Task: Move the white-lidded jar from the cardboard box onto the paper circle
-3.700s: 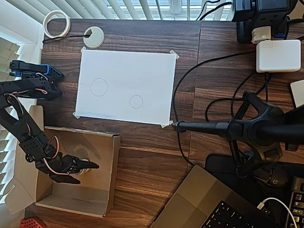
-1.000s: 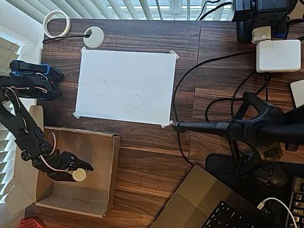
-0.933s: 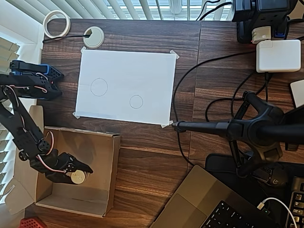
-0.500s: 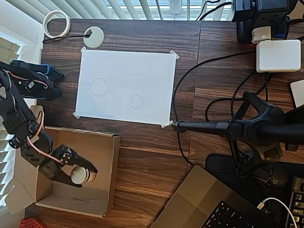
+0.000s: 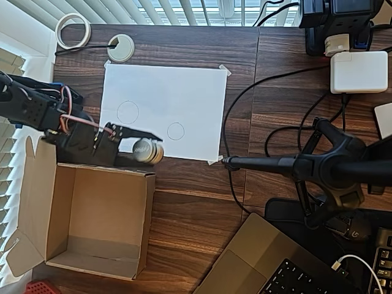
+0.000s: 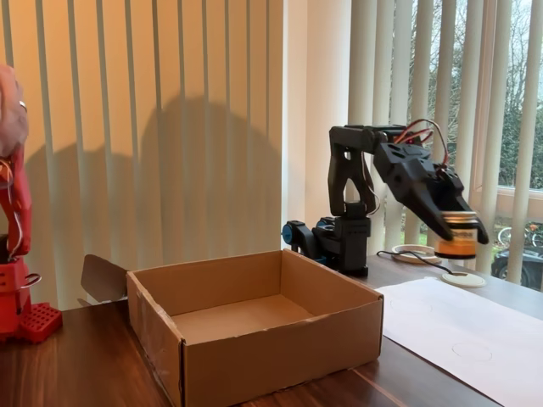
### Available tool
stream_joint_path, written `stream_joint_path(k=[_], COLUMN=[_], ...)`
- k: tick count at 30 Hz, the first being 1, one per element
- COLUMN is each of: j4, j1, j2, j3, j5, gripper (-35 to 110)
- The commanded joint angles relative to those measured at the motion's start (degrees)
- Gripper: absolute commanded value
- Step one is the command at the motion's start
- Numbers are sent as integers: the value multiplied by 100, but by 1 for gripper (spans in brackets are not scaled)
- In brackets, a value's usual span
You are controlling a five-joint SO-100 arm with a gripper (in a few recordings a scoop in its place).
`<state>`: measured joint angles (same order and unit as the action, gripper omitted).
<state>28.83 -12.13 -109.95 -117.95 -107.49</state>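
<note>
**Overhead view: jar held in the air past the box's far edge**

Overhead view first: gripper (image 5: 142, 146) clenched on the white-lidded jar (image 5: 147, 150), one black finger (image 5: 136, 133) running along the upper side of the lid. Lid seen tilted, whitish-silver with faint print. Jar placed above the lower left part of the white paper sheet (image 5: 163, 110), just beyond the top wall of the cardboard box (image 5: 98, 219). Box interior bare, flaps spread to the left. Paper circle (image 5: 176, 131) up and to the right of the jar, near but apart. Larger pencil circle (image 5: 127, 112) up and to the left of the jar. White tape ring (image 5: 73, 30) and white disc with a dark hole (image 5: 120, 47) lying at the top left of the wooden desk (image 5: 202, 196).

Fixed view from the side: arm reaching out high and angled downward, gripper (image 6: 458, 231) grasping the jar (image 6: 458, 235) by its upper part (amber contents visible through the glass). Jar clearly lifted, hanging well above the paper sheet (image 6: 462, 326) and to the right of the cardboard box (image 6: 254, 326). One faint pencil circle (image 6: 472, 349) on the sheet, which of the two hard to tell at this angle. Red object (image 6: 17, 254) at the left edge.
</note>
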Motion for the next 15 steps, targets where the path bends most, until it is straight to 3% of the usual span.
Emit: stream_joint_path(k=[1, 15], j4=[-448, -1907], j1=[404, 466], j2=[-246, 1327], j3=[-18, -264], j5=[-79, -360], gripper=[9, 9])
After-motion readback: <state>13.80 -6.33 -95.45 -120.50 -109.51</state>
